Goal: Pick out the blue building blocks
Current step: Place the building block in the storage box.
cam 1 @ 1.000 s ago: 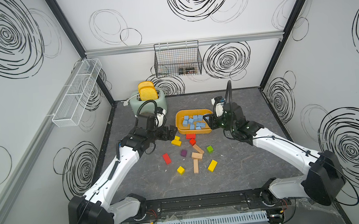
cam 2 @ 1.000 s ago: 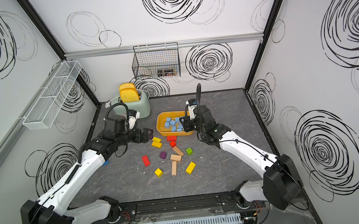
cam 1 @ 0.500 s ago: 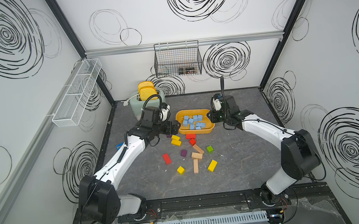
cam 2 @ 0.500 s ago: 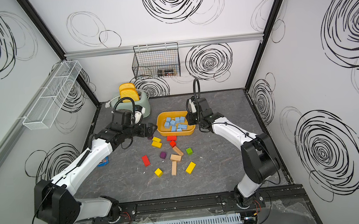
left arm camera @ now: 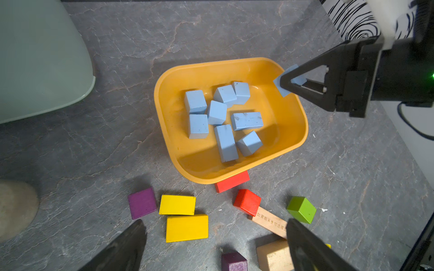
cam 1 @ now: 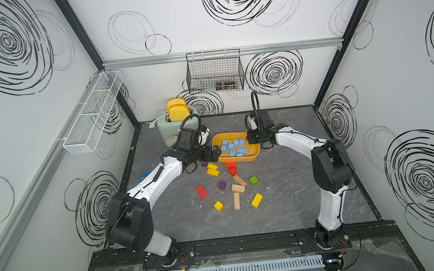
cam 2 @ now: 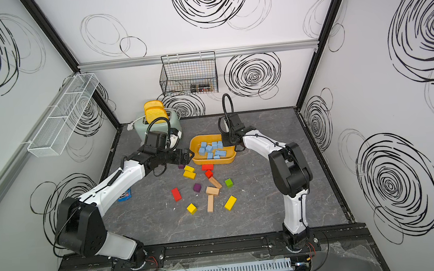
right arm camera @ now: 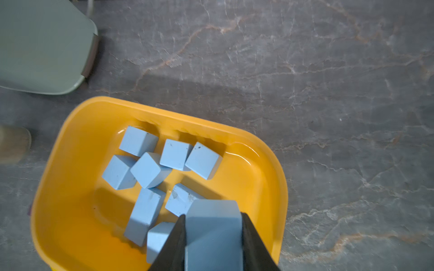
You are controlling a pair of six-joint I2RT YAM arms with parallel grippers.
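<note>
Wall shelf: white mesh trough [cam 1: 91, 113], long and narrow, fixed to the side wall.
Packet: a flat, glossy blue packet [cam 2: 124, 196] lies on the floor beside the left arm.
Toaster: pale green, smooth and rounded [cam 1: 171, 124], with two yellow toast slices [cam 1: 177, 112] standing in its slots.
Table: grey stone-look surface with pale veins [cam 1: 284, 203].
Left gripper: black fingers spread wide and holding nothing [left arm camera: 215, 223], low over the loose blocks, just beside the tray's near-left corner.
Loose blocks: painted matt wood, scattered in front of the tray. There are two yellow bricks [left arm camera: 177, 205], a purple cube [left arm camera: 142, 203], a red cube [left arm camera: 246, 201], a green cube [left arm camera: 301, 210] and a bare wooden brick with printed characters [left arm camera: 270, 221]. A red brick [left arm camera: 231, 183] lies partly under the tray's rim.
Tray: glossy orange-yellow plastic, rectangular with rounded corners and sloping walls [left arm camera: 187, 164].
Blue building blocks: eight pale, matt, scuffed pieces [left arm camera: 217, 112] lie loosely clustered on the tray floor, mostly cubes with a few longer bricks, several tilted against each other.
Held block: a ninth pale blue block [right arm camera: 213, 234] hangs above the tray, by the edge nearest the right arm.
Right gripper: black wedge-shaped fingers clamped on that block's two opposite faces [right arm camera: 212, 225].
Wire basket: black grid [cam 1: 215, 71] hung on the back wall.
</note>
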